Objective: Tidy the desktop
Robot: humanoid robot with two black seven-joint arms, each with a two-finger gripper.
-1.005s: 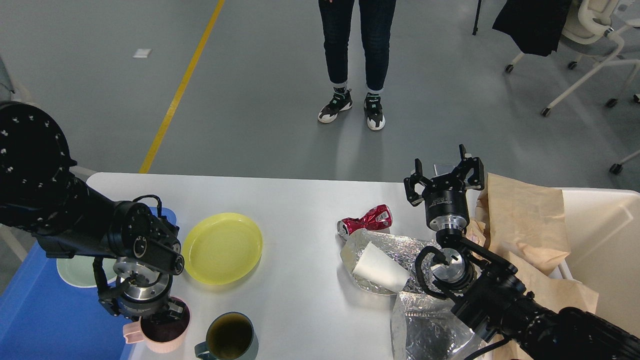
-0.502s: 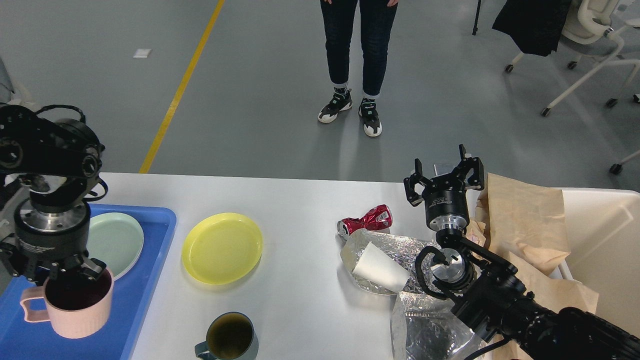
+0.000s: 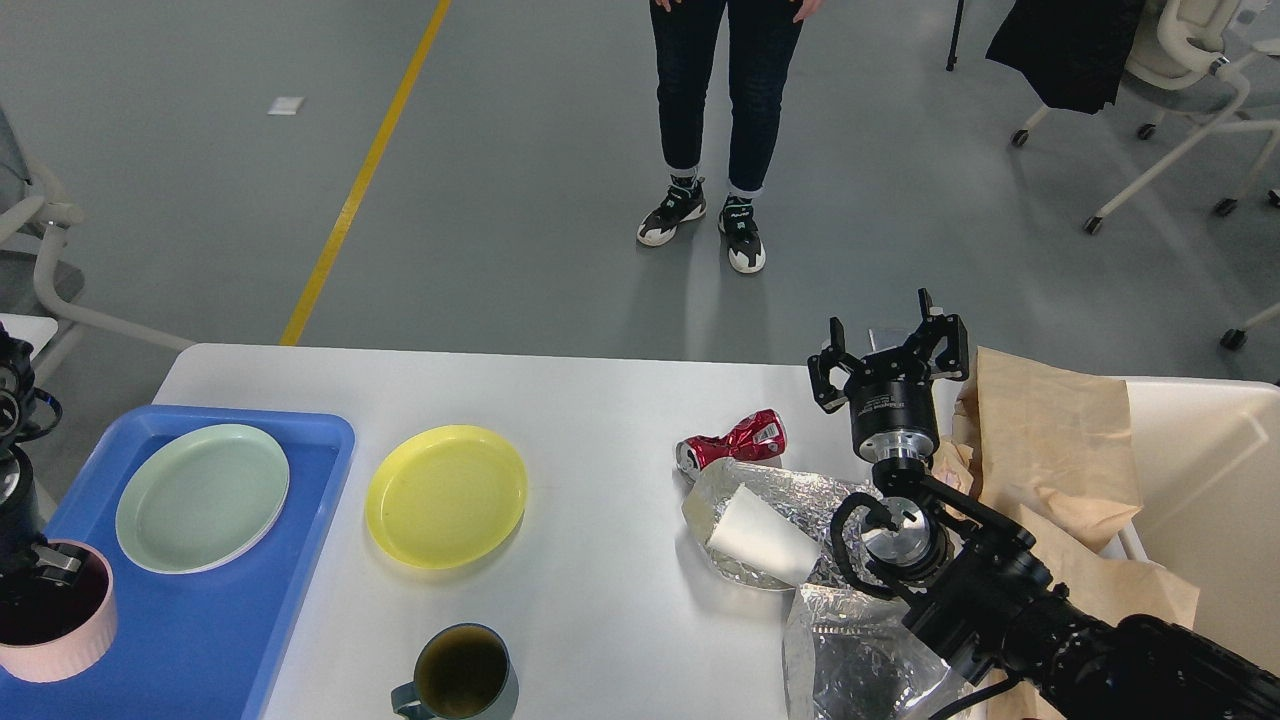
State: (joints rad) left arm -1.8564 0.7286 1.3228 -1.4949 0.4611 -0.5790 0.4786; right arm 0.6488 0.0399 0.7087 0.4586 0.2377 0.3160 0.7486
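left gripper gripped pink cup over tray near edge | right gripper agape, empty | risk: tilted release tips cup off tray

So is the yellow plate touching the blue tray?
Apart. In the head view a strip of bare white desktop shows between the yellow plate and the right edge of the blue tray.

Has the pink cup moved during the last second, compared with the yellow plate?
Yes. The pink cup went left, away from the yellow plate, and is now over the blue tray.
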